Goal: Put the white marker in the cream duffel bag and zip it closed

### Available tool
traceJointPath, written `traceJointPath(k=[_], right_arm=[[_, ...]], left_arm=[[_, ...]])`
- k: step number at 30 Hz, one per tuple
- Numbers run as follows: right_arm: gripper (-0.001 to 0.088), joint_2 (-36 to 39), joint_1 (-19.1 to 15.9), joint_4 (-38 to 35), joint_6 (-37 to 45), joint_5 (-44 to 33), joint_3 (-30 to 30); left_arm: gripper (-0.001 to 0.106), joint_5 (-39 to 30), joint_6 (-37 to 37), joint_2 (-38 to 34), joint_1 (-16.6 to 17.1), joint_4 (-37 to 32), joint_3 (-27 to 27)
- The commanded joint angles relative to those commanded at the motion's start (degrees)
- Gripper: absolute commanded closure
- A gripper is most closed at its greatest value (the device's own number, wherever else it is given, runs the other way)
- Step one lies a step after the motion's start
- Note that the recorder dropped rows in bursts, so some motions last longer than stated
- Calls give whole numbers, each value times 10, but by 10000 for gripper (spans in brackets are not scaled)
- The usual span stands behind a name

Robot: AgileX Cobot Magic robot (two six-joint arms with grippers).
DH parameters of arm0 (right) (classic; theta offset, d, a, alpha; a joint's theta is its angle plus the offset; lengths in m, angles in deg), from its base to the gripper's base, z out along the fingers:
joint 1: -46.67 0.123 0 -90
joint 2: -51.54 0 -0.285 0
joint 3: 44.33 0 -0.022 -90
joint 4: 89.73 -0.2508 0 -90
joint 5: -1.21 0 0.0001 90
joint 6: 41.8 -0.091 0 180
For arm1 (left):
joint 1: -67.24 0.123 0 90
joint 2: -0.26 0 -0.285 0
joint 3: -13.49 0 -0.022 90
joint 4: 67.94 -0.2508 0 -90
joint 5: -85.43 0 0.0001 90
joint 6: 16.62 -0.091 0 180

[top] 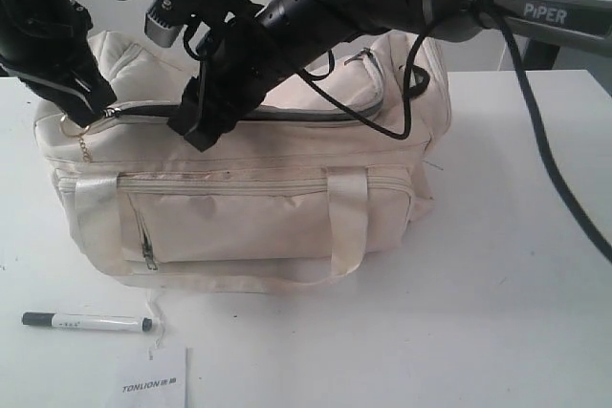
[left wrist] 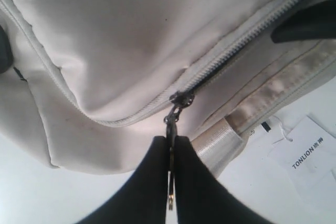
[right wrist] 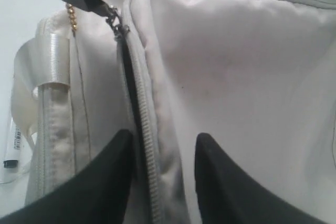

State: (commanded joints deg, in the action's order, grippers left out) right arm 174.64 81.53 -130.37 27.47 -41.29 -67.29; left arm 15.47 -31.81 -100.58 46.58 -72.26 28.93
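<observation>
Inspected white worktop (top: 516, 265): plain and flat, carrying three items. Found cream duffel bag (top: 239, 222) standing on its base at rear centre, with white marker (top: 88, 322) lying flat in front of its left end, apart from it, dark cap pointing left. Noted paper card (top: 153, 381) printed "TONLION" just beside marker, on the near side.

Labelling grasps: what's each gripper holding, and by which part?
Left gripper is shut on the zipper pull of the cream duffel bag, pinching its hanging end. Right gripper holds nothing: its jaws are apart, straddling the top zipper.
</observation>
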Motion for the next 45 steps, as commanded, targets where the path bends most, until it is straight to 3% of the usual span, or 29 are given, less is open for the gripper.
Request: traceJointPath(k=[3,5,45], right_arm=[[803,0,0,0,11,1,0],[867,0,0,1,16,1,0],[868,0,0,25,5,2,0]], left_arm=[[1053,0,0,0,0,0,0],[1053,0,0,0,0,0,0],[1053,0,-17,0,0,-69,0]])
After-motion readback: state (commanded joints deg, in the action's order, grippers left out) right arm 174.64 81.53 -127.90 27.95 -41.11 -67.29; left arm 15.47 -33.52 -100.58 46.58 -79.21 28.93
